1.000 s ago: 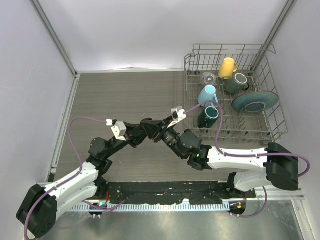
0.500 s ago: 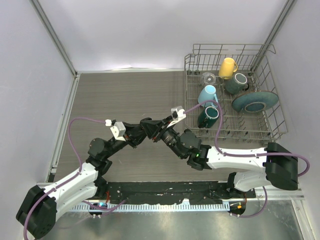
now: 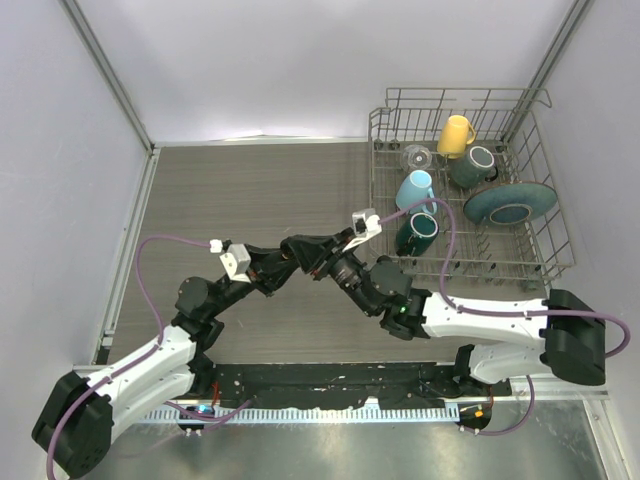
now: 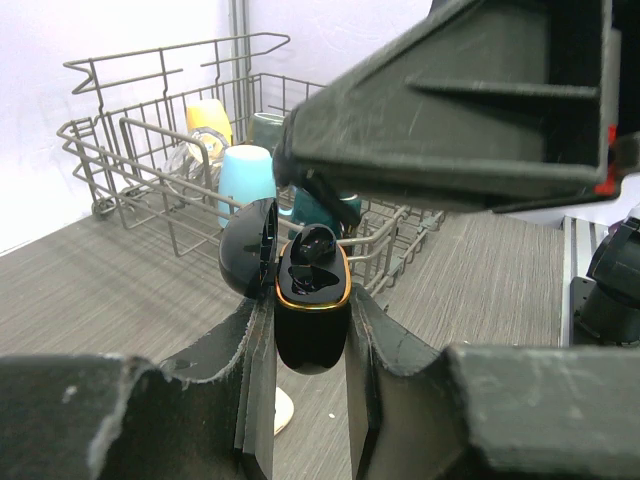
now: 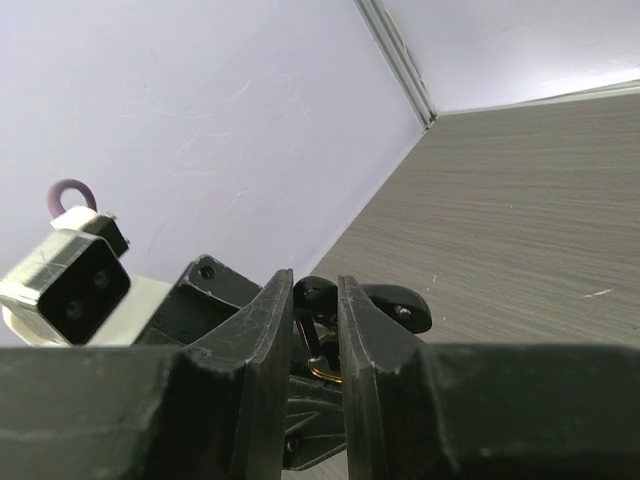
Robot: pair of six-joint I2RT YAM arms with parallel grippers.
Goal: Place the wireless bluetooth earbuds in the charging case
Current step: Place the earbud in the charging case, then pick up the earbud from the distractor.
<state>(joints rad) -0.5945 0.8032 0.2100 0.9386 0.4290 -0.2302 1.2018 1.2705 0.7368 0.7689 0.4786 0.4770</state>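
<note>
1. Charging case (image 4: pixel 311 320), black with gold rim, clamped upright between left jaws closed tight on its sides; lid (image 4: pixel 248 262) swung open to left.
2. Black earbud (image 4: pixel 316 240) above case mouth, clear of socket, pinched from above by right jaws with only a narrow gap.
3. Same pinch in right wrist view, gold rim just below fingertips (image 5: pixel 268 312).
4. Small cream-white piece (image 4: pixel 283 410) on worktop (image 3: pixel 250 190) under case, mostly hidden, cannot tell what.
5. Grey wood-grain worktop; case held above its middle.
6. Wire dish rack (image 3: pixel 374 170) far right, holding yellow mug (image 3: pixel 456 134), light-blue mug (image 3: pixel 415 188), teal plate (image 3: pixel 510 203); pale walls around.
</note>
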